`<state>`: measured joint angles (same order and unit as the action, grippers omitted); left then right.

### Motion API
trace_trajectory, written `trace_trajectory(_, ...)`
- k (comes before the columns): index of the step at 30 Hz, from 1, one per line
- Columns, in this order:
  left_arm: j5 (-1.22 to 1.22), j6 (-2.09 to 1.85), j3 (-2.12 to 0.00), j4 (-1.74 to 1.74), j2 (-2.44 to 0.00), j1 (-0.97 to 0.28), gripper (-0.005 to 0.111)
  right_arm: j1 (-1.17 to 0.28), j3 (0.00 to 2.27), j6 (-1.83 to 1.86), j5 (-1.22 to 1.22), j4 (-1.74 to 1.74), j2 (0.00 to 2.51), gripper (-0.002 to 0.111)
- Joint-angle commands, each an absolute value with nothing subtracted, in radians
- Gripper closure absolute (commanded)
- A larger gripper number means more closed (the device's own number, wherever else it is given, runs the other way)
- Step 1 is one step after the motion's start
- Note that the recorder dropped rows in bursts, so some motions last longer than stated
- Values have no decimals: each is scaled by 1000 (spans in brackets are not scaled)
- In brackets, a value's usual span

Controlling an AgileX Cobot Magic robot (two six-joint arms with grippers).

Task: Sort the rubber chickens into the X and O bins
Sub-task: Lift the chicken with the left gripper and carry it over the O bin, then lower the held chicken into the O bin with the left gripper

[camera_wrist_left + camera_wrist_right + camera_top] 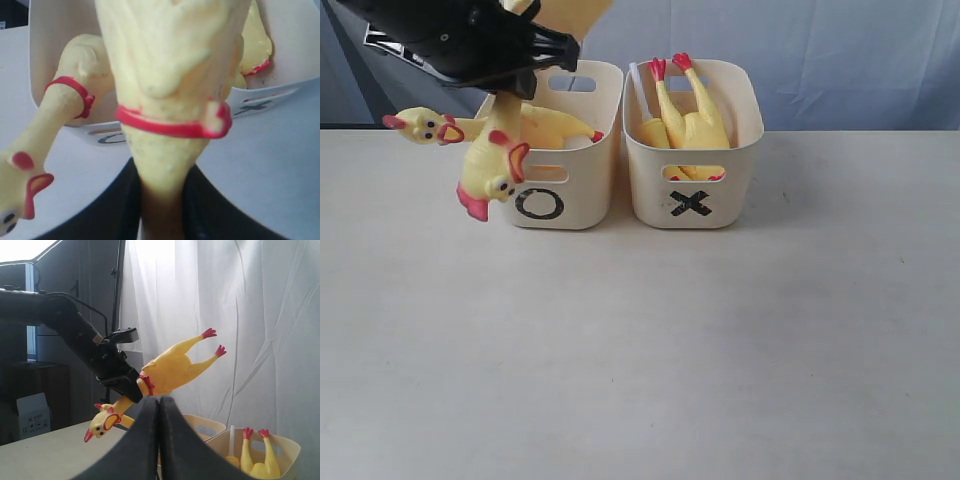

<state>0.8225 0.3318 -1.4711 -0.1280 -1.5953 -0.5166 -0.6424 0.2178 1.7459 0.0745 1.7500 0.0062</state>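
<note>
Exterior view showed a long-necked yellow rubber toy chicken with a red comb (492, 160) hanging head-down at the upper left of the frame. The left jaws were clamped partway closed round its neck. Its long axis ran steeply from the head, low and left, up to the top edge, where the body passed out of frame. In the right wrist view the held chicken (170, 370) had its red feet highest, toward the upper right.

The head hung outside the front left corner of the cream plastic tub marked with a black O (585, 200), not over its opening. A second yellow rubber chicken (550, 127) lay in that tub, its neck and head poking out over the left rim. Just to the right, the matching cream tub marked with a black X (725, 195) held a third yellow chicken (692, 122), feet up.

The right jaws were pressed together and empty, outside the exterior frame, so the left arm (450, 40) was clearly the nearer one. A drop into either tub would probably need the head carried rightward over a rim first.
</note>
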Motion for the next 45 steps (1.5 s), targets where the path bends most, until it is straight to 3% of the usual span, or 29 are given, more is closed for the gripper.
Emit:
trace_trajectory(1, 867, 295, -1568, -96, -1663, -480, 107, -640, 213, 1749, 71, 1744, 0, 109)
trace_trajectory(23, 1221, 226, -2033, -36, -2001, -410, 107, -640, 213, 1749, 73, 1744, 0, 109)
trace_trajectory(45, 1221, 231, -2065, -113, -2014, -410, 107, -640, 213, 1749, 69, 1744, 0, 109)
